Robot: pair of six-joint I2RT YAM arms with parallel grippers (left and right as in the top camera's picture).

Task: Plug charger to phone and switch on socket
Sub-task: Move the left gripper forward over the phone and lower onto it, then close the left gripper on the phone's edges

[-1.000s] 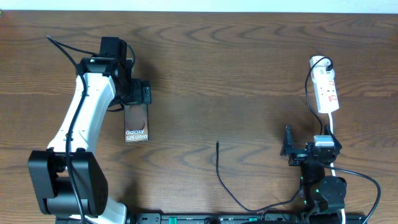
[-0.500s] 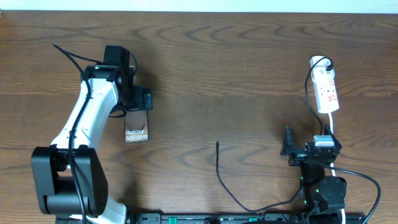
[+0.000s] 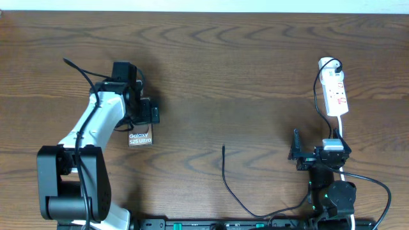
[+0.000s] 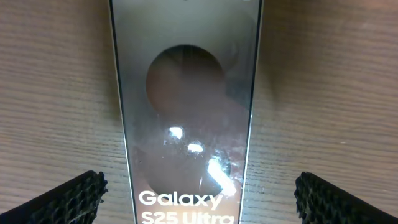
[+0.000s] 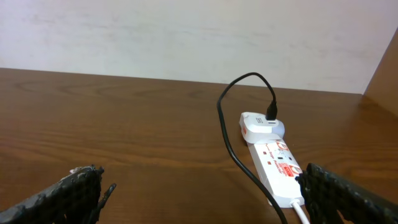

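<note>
The flat dark brown-grey phone with white "Galaxy" lettering lies face up on the brown wooden table. Its long axis runs from the robot's base toward the far edge, with the lettered short end nearer the base. Over the far half of the phone hangs the left gripper, and the wrist view looks straight down the slab. The 2 black ribbed fingertips stand wide apart, 1 on each long side of the phone, with bare wood between each pad and the phone's edge, so nothing is gripped. A squeeze across the short width looks like the coming move, and the jaws already line up for it. To the right of the phone, well apart, lies the small plug tip of the thin black charger, which trails back toward the base. Further right of the phone, the right gripper sits folded near its base with its fingers spread and empty. Furthest right of the phone rests the white socket strip.
</note>
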